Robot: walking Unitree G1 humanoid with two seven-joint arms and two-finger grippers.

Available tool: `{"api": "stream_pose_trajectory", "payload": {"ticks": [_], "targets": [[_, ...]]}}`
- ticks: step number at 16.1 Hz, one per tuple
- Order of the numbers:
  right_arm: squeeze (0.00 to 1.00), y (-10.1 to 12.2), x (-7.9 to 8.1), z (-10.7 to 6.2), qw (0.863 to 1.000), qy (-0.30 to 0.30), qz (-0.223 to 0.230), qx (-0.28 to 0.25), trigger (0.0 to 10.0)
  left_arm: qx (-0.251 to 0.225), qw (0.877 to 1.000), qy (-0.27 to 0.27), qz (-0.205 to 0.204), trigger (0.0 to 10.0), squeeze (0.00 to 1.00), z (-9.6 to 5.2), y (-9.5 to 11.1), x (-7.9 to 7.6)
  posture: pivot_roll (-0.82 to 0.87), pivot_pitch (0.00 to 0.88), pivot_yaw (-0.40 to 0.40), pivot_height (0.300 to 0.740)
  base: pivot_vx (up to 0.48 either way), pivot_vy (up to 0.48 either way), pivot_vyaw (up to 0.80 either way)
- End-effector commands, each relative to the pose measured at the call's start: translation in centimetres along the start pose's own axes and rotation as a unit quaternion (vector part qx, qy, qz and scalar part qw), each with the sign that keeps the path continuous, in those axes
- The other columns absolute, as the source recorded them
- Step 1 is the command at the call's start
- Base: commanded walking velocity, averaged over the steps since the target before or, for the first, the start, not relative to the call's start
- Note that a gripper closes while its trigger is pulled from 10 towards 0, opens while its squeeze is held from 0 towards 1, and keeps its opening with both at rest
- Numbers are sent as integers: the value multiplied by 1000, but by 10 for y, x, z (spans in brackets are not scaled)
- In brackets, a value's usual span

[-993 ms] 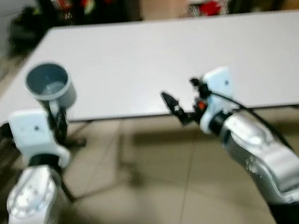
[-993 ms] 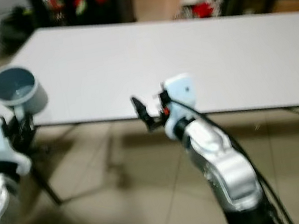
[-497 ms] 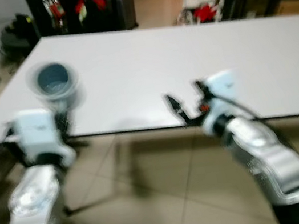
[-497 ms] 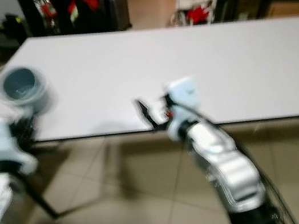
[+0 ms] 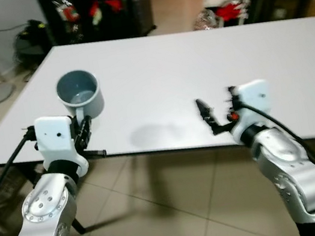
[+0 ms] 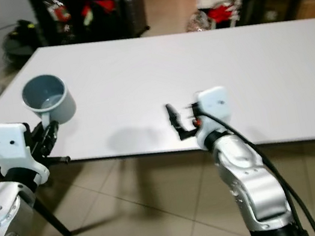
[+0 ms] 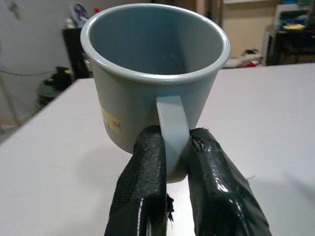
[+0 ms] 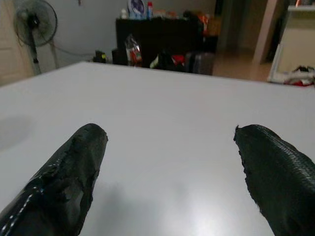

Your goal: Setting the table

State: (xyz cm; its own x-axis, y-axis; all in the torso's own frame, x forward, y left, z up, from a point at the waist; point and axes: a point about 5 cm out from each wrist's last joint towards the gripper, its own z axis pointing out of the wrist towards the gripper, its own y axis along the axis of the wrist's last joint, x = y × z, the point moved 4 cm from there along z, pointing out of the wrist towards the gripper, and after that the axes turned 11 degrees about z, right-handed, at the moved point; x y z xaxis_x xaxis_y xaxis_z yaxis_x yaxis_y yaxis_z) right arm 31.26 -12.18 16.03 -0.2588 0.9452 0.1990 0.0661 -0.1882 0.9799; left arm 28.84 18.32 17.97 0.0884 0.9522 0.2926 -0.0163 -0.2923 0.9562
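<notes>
**Mug in left grip, held over near-left corner of worktop**

- Grey-blue enamelled mug with a strap handle (image 5: 80,95): upright, mouth up, empty as far as the head views show. Small pale label on its side in the left wrist view. It sits over the near-left part of the wide white rectangular worktop (image 5: 207,54); cannot tell whether its base touches the surface or hangs just above it.
- Left gripper (image 7: 170,147): jaws closed tight on the mug's handle alone, one black finger (image 7: 147,172) to each side of the strap, low down on it. Body of the mug is not gripped.
- Right gripper (image 5: 218,113): jaws spread wide, nothing between them, hovering at the near edge of the worktop, well apart from the mug.
- Background: dark shelving with red items, a standing fan (image 8: 32,22), tiled floor under the worktop.

Risks, as I judge them:
- Grip is on a narrow strap only; the mug could swing or pivot about the handle if the arm moves briskly, and land tilted.
- Mug is near the worktop's near edge and left corner. Released there, part of the base may overhang, or a nudge on withdrawal could tip it off.
- Opening the jaws before the base is seated would drop it; height is unclear from these views.
</notes>
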Motion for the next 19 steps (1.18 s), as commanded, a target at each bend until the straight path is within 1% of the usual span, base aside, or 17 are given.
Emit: {"api": "stream_pose_trajectory", "payload": {"ticks": [1, 5, 8, 10, 11, 13, 14, 15, 17, 19], "targets": [[0, 7, 9, 0, 1000, 17, -3, -16, 10000, 10, 1000, 10, 6, 10000, 0, -1, -6, 7, -18, 0, 17, 740, 304, 0, 0], [0, 5, 9, -5, 999, 28, -11, -14, 10000, 15, 1000, 5, 9, 10000, 0, -2, -10, 6, -25, 0, 17, 740, 302, 0, 0], [0, 3, 10, -7, 999, 37, -13, -9, 10000, 16, 1000, 0, 9, 10000, 0, -1, -12, 2, -31, 0, 22, 740, 301, 0, 0], [0, -1, 12, -11, 999, 42, -14, 0, 10000, 20, 1000, -9, 15, 10000, 0, -1, -16, -1, -34, 0, 18, 740, 300, 0, -800], [0, 0, 13, -12, 999, 48, -15, 1, 10000, 19, 1000, -8, 13, 10000, 0, -1, -15, 0, -36, 0, 19, 740, 304, 0, -800], [0, 4, 14, -11, 998, 60, -13, -5, 10000, 18, 1000, -10, 16, 10000, 0, 0, -14, 2, -33, 0, 13, 740, 306, 0, 0], [0, 7, 14, -8, 997, 72, -11, -7, 10000, 19, 1000, 1, 18, 10000, 0, 0, -15, 7, -27, 0, 9, 740, 307, 0, 0], [0, 7, 16, -7, 996, 84, -13, -7, 10000, 19, 1000, 6, 19, 10000, 0, -1, -16, 9, -23, 0, 6, 740, 307, 0, 0], [0, 6, 21, -4, 994, 109, -4, 4, 10000, 19, 1000, 8, 20, 10000, 0, -1, -17, 10, -17, 0, 6, 740, 307, 0, 0], [0, -1, 25, -1, 992, 123, -5, 18, 10000, 24, 999, 7, 31, 10000, 0, 0, -23, 12, -22, 0, 17, 740, 307, 0, 0]]}}
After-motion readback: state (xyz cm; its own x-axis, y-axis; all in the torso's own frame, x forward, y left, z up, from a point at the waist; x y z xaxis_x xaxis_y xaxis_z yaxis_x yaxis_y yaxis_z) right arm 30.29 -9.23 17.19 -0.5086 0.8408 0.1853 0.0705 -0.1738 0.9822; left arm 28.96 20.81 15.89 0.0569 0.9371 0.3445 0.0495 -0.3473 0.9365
